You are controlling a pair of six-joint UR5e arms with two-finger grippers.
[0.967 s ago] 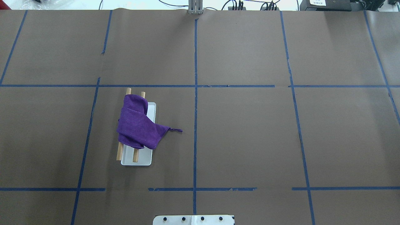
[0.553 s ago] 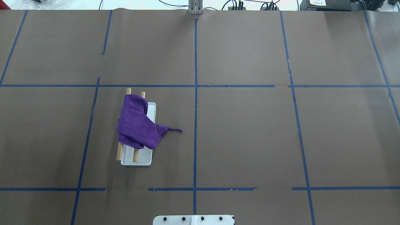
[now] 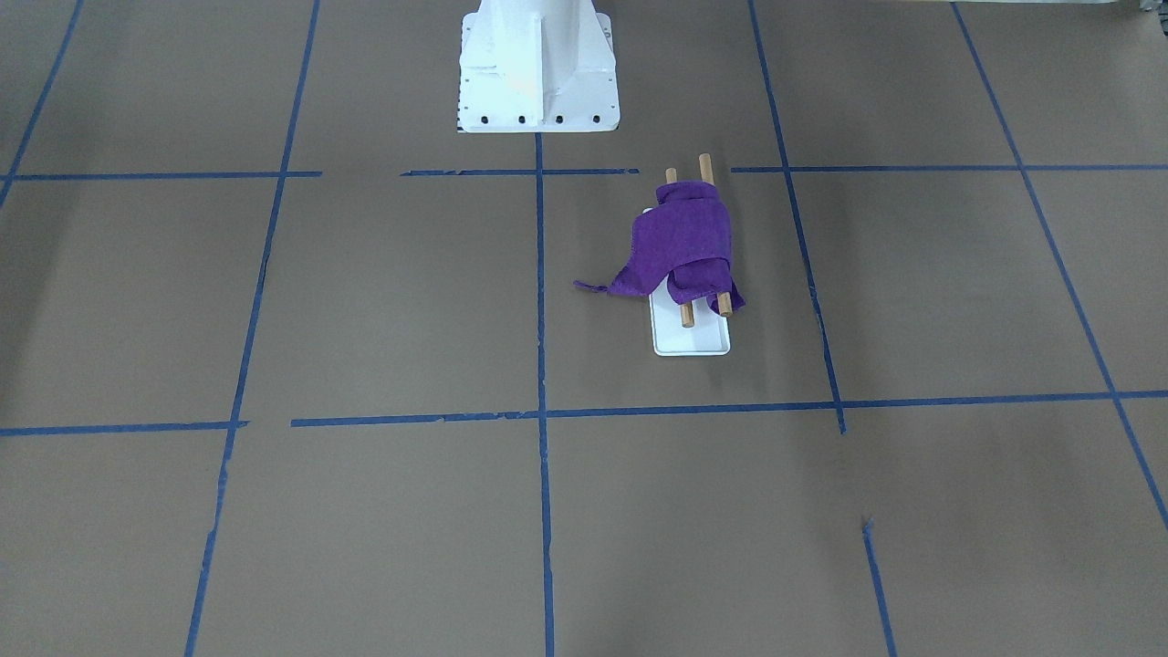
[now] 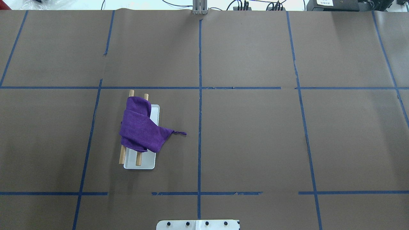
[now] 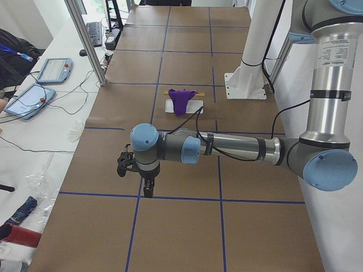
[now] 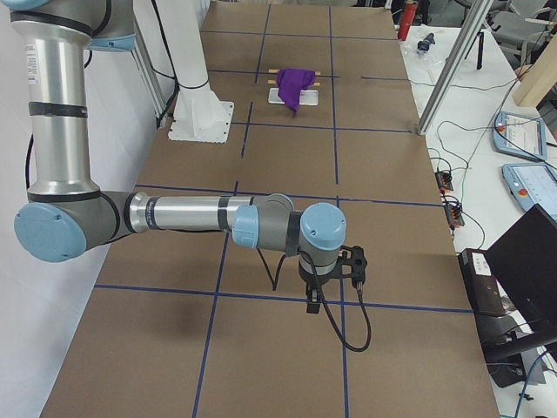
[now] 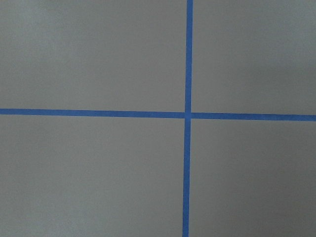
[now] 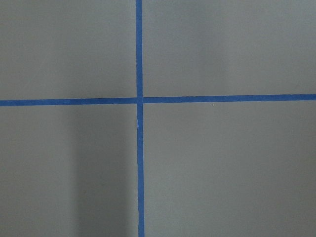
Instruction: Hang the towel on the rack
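We see the towel (image 4: 139,127) draped over the rack (image 4: 138,158), left of centre in the overhead view. It lies across both of the 2 rods (image 4: 121,156), bunched in folds over their middle, and the rod ends show bare above and below it. 1 corner trails off to the right, past the white base (image 4: 145,164), and its tip seems to lie on the table (image 4: 255,143). In the front view the cloth sits right of centre, below the pedestal (image 3: 537,64).

We judge the hanging done: the towel rests on the rack with nothing holding it. It is crumpled, not spread flat, and we cannot say whether the trailing corner needs fixing.

Both arms are well apart from the rack. The left gripper (image 5: 148,187) shows low in the left side view, pointing down at the table. The right gripper (image 6: 312,300) does the same in the right side view. We cannot tell how far either pair of fingers is parted. The wrist views show only table and a tape cross (image 7: 187,114), with no cloth. At most, parking the arms is left.
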